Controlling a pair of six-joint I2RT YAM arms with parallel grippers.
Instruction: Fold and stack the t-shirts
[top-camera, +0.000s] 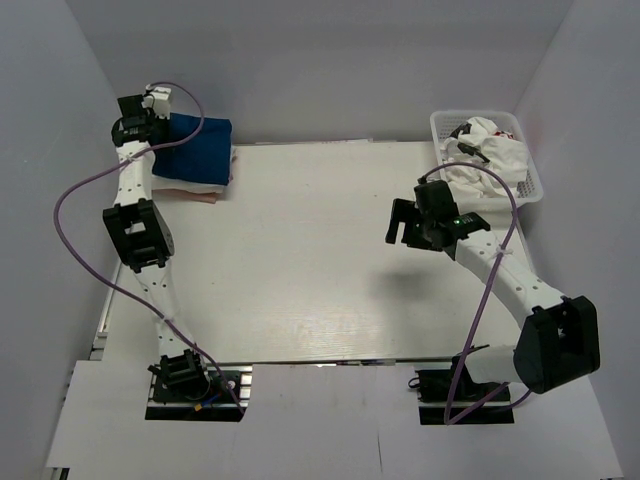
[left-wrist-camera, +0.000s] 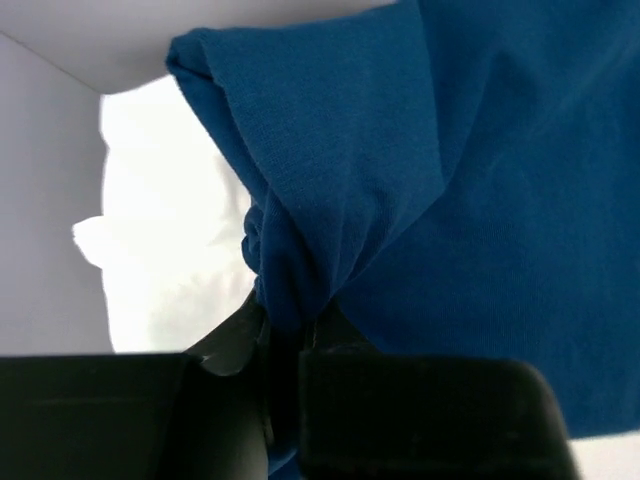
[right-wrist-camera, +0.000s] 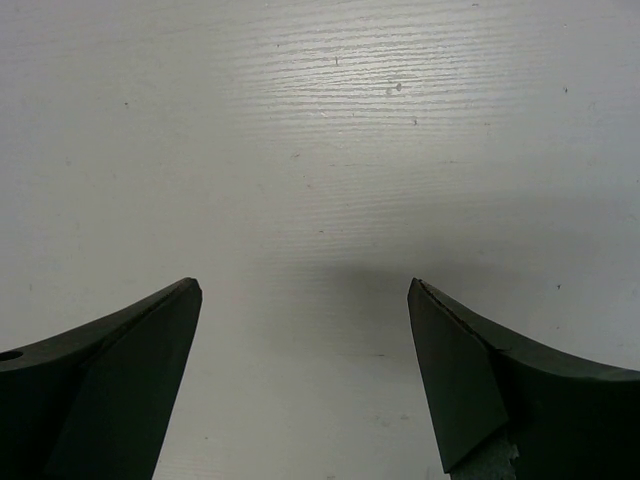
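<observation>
A folded navy blue t-shirt (top-camera: 200, 148) lies on top of a pale folded one (top-camera: 195, 188) at the table's far left corner. My left gripper (top-camera: 152, 128) is at its left edge, shut on a bunched fold of the navy cloth (left-wrist-camera: 300, 250); it fills the left wrist view. My right gripper (top-camera: 403, 222) hangs open and empty over the bare table right of centre; its fingers (right-wrist-camera: 130, 350) frame only the table top. White t-shirts (top-camera: 490, 150), one with red and dark print, lie crumpled in the basket at the far right.
The white mesh basket (top-camera: 530, 165) stands at the far right corner against the grey wall. Purple cables loop beside both arms. White table top (top-camera: 300, 260) lies between the arms.
</observation>
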